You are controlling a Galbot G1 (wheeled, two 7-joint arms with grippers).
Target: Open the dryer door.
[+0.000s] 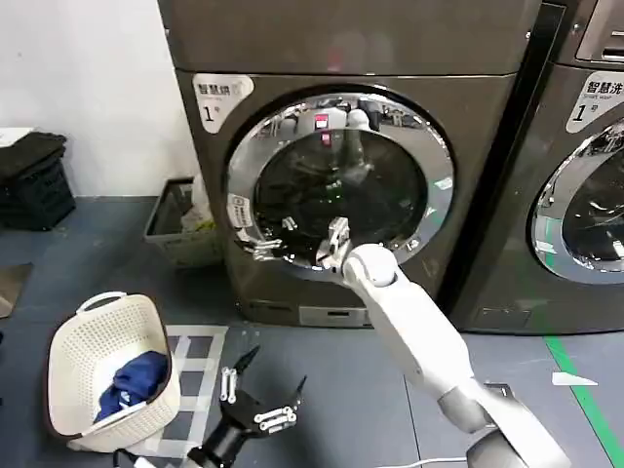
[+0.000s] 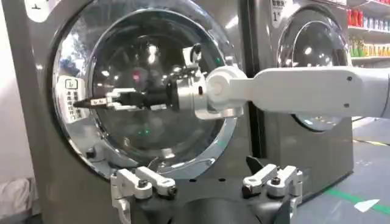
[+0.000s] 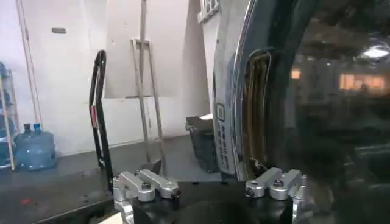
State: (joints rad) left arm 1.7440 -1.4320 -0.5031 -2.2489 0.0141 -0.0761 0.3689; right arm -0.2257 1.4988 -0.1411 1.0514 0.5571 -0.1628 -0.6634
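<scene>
My left end effector [image 1: 258,400] open, idle low. Right end effector [image 1: 265,248] open at door [image 1: 429,210] rim's left edge; shallow hook could slip off chrome.

The dryer [image 1: 292,73] has a white sticker [image 1: 220,96] at its top left corner with Chinese words and a big "1" under them. The machine next to it [image 1: 585,58] has the same kind of sticker [image 1: 601,97], also with a "1". A small white label [image 1: 236,210] sits on the door's [image 1: 341,185] chrome ring, too small to read.
</scene>
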